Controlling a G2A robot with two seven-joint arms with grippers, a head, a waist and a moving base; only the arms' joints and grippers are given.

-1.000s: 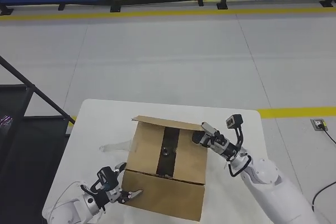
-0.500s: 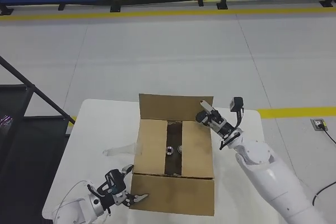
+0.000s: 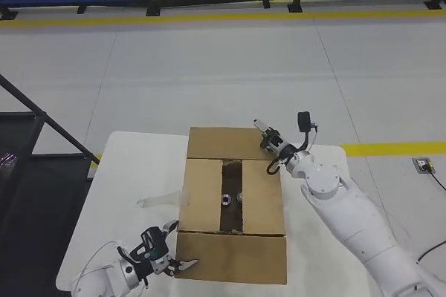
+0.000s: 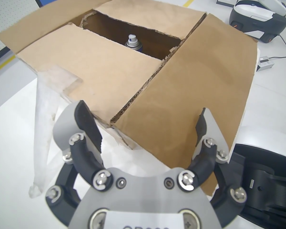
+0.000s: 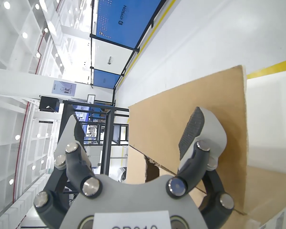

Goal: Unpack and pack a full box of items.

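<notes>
The white table [image 3: 134, 171] carries a big cardboard box [image 3: 260, 200] at its middle, with the side flaps lying nearly shut over a dark slot and the far flap [image 3: 223, 142] opened. The right gripper [image 3: 262, 129] sits at that flap's corner, spread wide and gripping nothing (one finger is right at the cardboard). The left gripper [image 3: 180, 264] hangs by the box's near corner, equally wide and empty. A spray can [image 4: 133, 42] stands inside the slot.

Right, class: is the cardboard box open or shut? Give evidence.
Partly open: on the cardboard box, two flaps lie flat with a gap between; a spray can shows inside.
</notes>
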